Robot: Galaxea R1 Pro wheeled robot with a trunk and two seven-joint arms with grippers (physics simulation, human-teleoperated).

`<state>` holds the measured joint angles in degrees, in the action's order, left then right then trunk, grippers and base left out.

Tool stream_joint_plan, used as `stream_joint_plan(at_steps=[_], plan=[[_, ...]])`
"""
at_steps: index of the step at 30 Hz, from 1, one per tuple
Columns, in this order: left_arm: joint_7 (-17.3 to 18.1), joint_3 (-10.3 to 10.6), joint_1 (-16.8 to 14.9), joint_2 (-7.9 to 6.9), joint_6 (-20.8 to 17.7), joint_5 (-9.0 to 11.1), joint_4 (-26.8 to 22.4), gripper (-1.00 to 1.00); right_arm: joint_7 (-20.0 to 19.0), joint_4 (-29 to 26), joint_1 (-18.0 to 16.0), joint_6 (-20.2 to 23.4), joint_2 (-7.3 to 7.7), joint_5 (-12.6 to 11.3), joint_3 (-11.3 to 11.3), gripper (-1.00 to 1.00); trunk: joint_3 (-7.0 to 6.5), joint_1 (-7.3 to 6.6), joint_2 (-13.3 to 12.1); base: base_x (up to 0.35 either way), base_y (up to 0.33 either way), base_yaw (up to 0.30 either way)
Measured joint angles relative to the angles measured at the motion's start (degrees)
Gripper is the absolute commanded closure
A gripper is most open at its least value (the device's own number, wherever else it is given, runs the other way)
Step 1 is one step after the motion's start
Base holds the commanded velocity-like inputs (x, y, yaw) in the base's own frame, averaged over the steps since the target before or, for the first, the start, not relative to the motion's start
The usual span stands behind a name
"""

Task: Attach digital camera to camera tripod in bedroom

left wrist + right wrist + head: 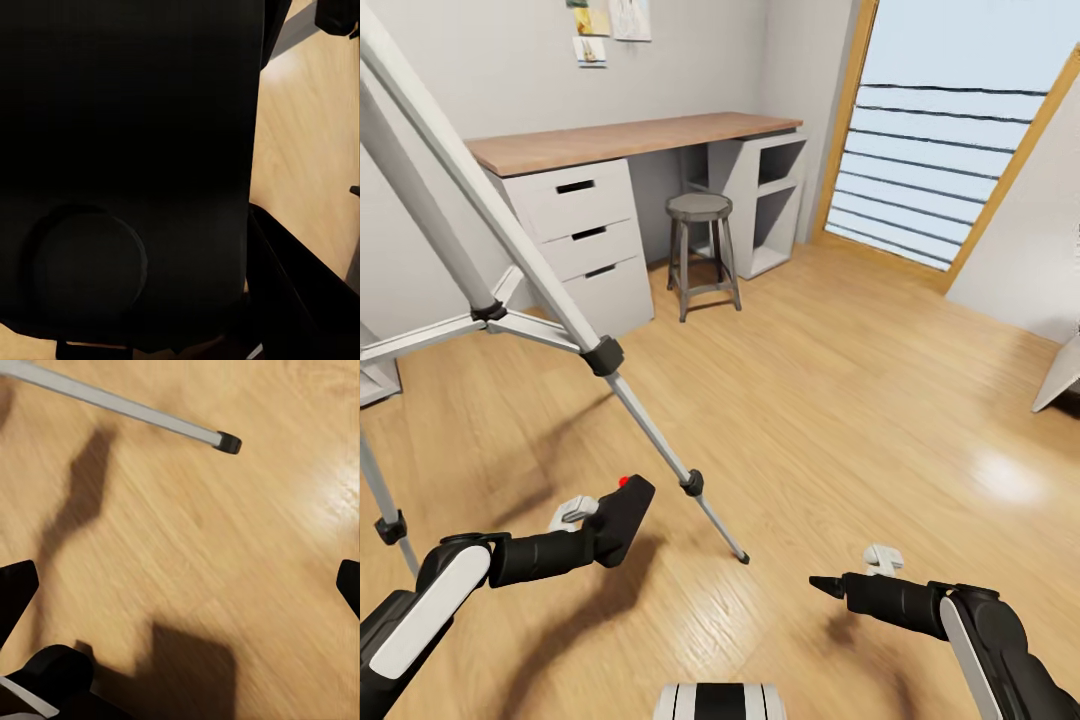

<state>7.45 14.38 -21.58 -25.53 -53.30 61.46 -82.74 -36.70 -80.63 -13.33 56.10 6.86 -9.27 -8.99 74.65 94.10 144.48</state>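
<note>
Holding the digital camera [622,517] in our left gripper [600,532], jaws closed on its black body, we stood just beside the camera tripod [510,265], whose silver legs ran across the left of the head frame. The camera sat low in the lower left of that frame, red button up, above the wood floor [840,400] and close to the tripod's nearest leg, but not touching it. The tripod's head lay beyond the upper left edge, so we could not see the mount.

We judged that the step in hand was the lift to the tripod's head. To do it well, we would need to raise the view first until the head showed, then bring the camera up outside the spread legs, keeping it level and clear of the leg joints, and set it down squarely on top.

Our right gripper [822,584] hung free over the floor at the lower right, and its wrist view showed the fingertips wide apart with nothing between them. That same view showed the black foot [229,442] of one tripod leg resting on the boards. The left wrist view gave us the camera's dark face [127,172] pressed close, with a round dial-like form on it that the head view did not show.
</note>
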Motion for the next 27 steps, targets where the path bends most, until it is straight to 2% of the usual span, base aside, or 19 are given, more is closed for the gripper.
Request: stream_joint_plan(at_steps=[11,22,27], plan=[[-0.8,0.0,0.0,-0.01,0.2,-0.1,1.2,1.00,0.1,-0.2,0.0,0.1,0.00,-0.3,0.1,-1.00,-2.44,-0.28,-0.1,0.000,0.000,0.000],[-4.9,-1.5,0.0,0.27,0.4,0.1,3.0,1.00,0.1,-0.4,0.0,0.0,-0.08,-0.5,0.1,-1.00,-4.88,-0.57,-0.3,0.000,0.000,0.000],[-5.5,-1.7,0.0,1.15,1.2,0.3,5.2,1.00,0.1,-0.4,0.0,0.0,-0.07,-0.5,-0.2,-1.00,-5.99,-0.69,-0.4,0.000,0.000,0.000]])
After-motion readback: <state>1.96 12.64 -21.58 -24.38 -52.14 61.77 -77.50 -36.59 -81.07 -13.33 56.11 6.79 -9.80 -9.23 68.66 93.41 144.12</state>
